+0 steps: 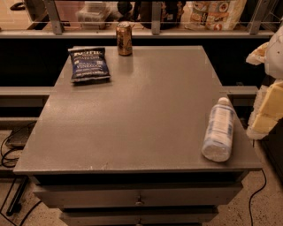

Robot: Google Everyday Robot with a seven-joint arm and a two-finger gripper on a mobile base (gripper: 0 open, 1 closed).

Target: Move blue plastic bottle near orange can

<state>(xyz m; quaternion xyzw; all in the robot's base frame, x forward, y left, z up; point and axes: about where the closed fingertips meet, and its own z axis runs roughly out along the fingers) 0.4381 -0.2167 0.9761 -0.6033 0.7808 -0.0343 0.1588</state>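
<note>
The blue plastic bottle (218, 130) lies on its side near the table's front right corner, with its white cap pointing away from me. The orange can (124, 39) stands upright at the far edge of the table, left of centre and far from the bottle. My gripper (267, 115), white and pale yellow, is at the right edge of the view, just right of the bottle and beyond the table's side. It holds nothing that I can see, and part of it is cut off by the frame.
A dark blue chip bag (88, 64) lies flat at the far left, near the can. The grey table (132, 119) has drawers below its front edge. A shelf with packaged goods (212, 13) runs behind it. Cables (9, 154) lie on the floor at left.
</note>
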